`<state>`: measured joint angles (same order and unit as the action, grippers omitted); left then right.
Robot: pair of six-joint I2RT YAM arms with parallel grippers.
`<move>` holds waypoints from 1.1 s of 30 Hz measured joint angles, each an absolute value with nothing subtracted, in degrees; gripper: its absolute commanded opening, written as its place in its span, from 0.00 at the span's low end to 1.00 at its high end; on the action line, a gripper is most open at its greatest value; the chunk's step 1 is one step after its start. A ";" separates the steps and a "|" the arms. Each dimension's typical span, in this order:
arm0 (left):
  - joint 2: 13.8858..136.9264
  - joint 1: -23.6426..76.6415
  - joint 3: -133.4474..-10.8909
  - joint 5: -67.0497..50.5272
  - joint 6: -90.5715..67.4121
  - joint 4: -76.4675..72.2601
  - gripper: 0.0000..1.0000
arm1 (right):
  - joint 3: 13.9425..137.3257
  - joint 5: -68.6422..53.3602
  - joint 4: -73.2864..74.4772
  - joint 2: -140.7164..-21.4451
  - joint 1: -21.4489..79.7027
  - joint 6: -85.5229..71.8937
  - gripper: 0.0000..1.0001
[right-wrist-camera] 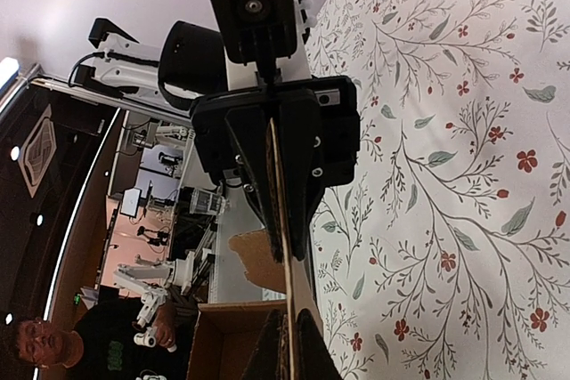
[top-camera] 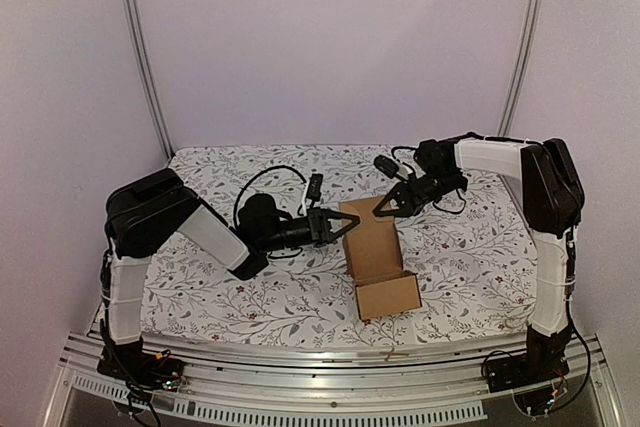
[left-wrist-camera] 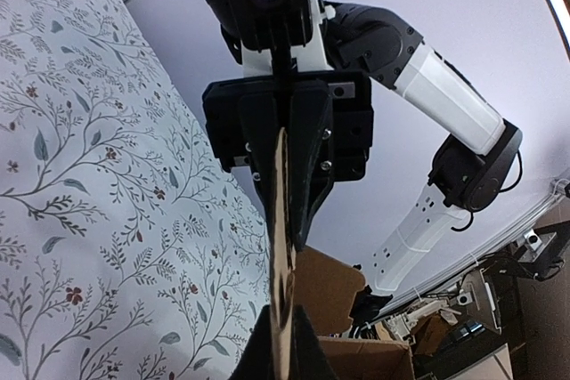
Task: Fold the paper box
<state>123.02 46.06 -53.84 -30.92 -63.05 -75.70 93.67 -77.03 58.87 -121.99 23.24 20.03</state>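
Paper box, plain brown corrugated cardboard

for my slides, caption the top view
Left gripper and right gripper clamp opposite sides of the cardboard box on a floral tablecloth.

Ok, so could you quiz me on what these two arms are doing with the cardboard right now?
1. True or false: the left pincer is shut on the paper box.
2. The right pincer grips: A) a cable, B) the paper box, C) nothing.
3. Fill in: the cloth under the box has a ___ pattern.
Key: 1 true; 2 B; 3 floral.
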 measured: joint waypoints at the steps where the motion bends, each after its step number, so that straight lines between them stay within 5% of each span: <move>1: 123.02 46.04 -53.84 -30.94 -63.20 -75.70 0.00 | 93.67 -76.95 58.85 -121.99 23.27 20.21 0.02; 9: 123.02 45.76 -52.80 -31.40 -64.31 -76.07 0.00 | 93.67 -75.59 58.74 -121.99 23.75 20.53 0.01; 12: 123.02 45.69 -52.47 -31.75 -64.34 -76.42 0.00 | 93.67 -75.24 58.63 -121.99 23.97 20.80 0.16; 15: 123.02 45.43 -52.45 -32.03 -64.31 -76.31 0.00 | 93.67 -74.19 59.02 -121.99 23.99 20.86 0.00; 24: 123.02 44.88 -52.45 -33.04 -64.31 -76.20 0.00 | 93.69 -73.78 59.11 -121.97 23.99 21.08 0.00; 27: 123.02 44.82 -52.45 -33.36 -64.07 -76.23 0.00 | 93.69 -73.76 59.11 -121.97 23.99 21.17 0.24; 33: 121.91 43.92 -52.45 -35.20 -59.88 -75.48 0.00 | 93.76 -70.08 60.49 -121.21 23.55 21.93 0.43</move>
<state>121.91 43.92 -52.45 -35.20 -59.88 -75.48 93.76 -70.08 60.49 -121.21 23.55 21.93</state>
